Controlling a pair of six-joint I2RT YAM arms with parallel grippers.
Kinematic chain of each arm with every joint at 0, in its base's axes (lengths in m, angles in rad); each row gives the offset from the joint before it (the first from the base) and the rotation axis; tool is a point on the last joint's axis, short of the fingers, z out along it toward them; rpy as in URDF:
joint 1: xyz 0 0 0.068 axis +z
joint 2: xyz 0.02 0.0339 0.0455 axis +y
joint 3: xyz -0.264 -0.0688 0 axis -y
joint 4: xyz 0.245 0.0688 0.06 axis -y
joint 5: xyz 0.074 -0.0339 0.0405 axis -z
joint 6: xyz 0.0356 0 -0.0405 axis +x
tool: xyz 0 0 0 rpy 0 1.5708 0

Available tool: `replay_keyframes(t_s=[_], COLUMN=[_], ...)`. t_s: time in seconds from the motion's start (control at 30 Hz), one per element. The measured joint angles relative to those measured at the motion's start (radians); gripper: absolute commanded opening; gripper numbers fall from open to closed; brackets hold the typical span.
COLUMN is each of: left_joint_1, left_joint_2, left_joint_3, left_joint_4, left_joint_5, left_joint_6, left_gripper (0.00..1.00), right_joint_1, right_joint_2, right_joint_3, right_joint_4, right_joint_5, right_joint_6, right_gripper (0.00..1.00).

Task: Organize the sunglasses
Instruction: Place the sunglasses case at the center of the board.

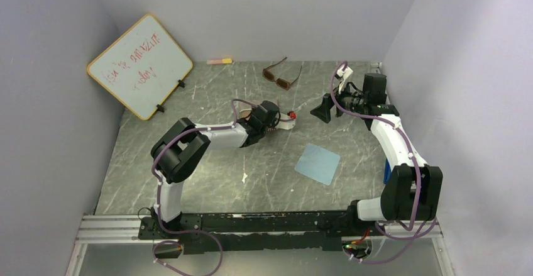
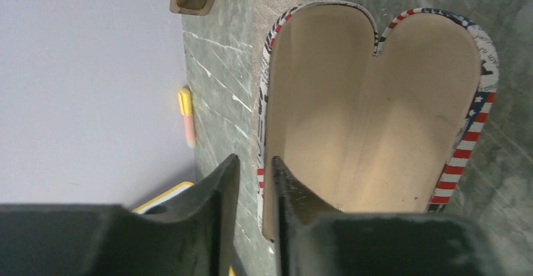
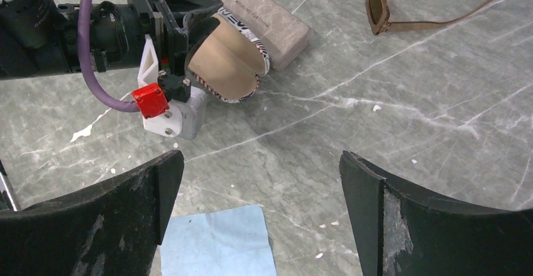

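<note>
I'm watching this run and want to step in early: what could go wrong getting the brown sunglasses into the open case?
1. The left gripper is slightly open around the thin rim of the case, not holding its flap up. A slip might let the flap fall shut.
2. The brown sunglasses lie with their arms unfolded, so they may not fit inside as they are.
</note>
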Motion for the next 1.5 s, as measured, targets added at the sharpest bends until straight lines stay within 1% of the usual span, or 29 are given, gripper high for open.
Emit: replay_keyframes(t_s=[0.1,0.17,0.23,0.33,0.4,0.47,0.53,0.6,0.67,0.8,0.93,1.0,1.2,1.5], left_joint_1=[0.000,0.000,0.000,0.000,0.000,0.001,0.009,0.026,0.054,0.122,0.167,0.174,0.175,0.175], left_joint_2=[-0.002,-0.011,-0.030,-0.091,-0.137,-0.187,-0.236,-0.272,-0.285,-0.286,-0.275,-0.262,-0.191,-0.127], left_joint_3=[0.005,0.008,0.008,0.008,0.008,0.008,0.011,0.025,0.051,0.077,0.077,0.078,0.085,0.085], left_joint_4=[-0.025,-0.048,-0.066,-0.096,-0.108,-0.129,-0.177,-0.251,-0.328,-0.443,-0.517,-0.547,-0.603,-0.582], left_joint_5=[0.003,0.007,0.010,0.021,0.032,0.055,0.111,0.216,0.321,0.506,0.622,0.671,0.757,0.747], left_joint_6=[-0.024,-0.046,-0.066,-0.101,-0.120,-0.142,-0.175,-0.209,-0.243,-0.288,-0.307,-0.308,-0.308,-0.316], left_gripper=[0.55,0.63,0.66,0.67,0.66,0.61,0.57,0.49,0.43,0.35,0.30,0.30,0.30,0.27], right_joint_1=[0.000,0.000,-0.001,-0.003,-0.004,-0.005,-0.006,-0.007,-0.007,-0.007,-0.008,-0.008,-0.009,-0.011], right_joint_2=[0.000,0.000,0.001,0.001,0.001,0.002,0.002,0.003,0.003,0.003,0.004,0.004,0.005,0.006], right_joint_3=[0.000,0.000,0.000,0.000,0.000,0.000,0.000,0.000,0.000,0.000,0.000,0.000,0.000,0.000], right_joint_4=[0.000,0.000,0.000,0.000,0.000,0.000,0.000,0.000,0.000,0.000,0.000,-0.001,-0.001,-0.002], right_joint_5=[-0.002,-0.003,-0.003,-0.003,-0.003,-0.003,-0.003,-0.003,-0.003,-0.004,-0.005,-0.007,-0.013,-0.027], right_joint_6=[0.000,0.000,0.000,0.000,0.000,0.000,0.000,0.000,0.000,0.000,0.000,0.000,0.000,0.000], right_gripper=[1.00,1.00,1.00,1.00,1.00,1.00,1.00,1.00,1.00,1.00,1.00,1.00,1.00,1.00])
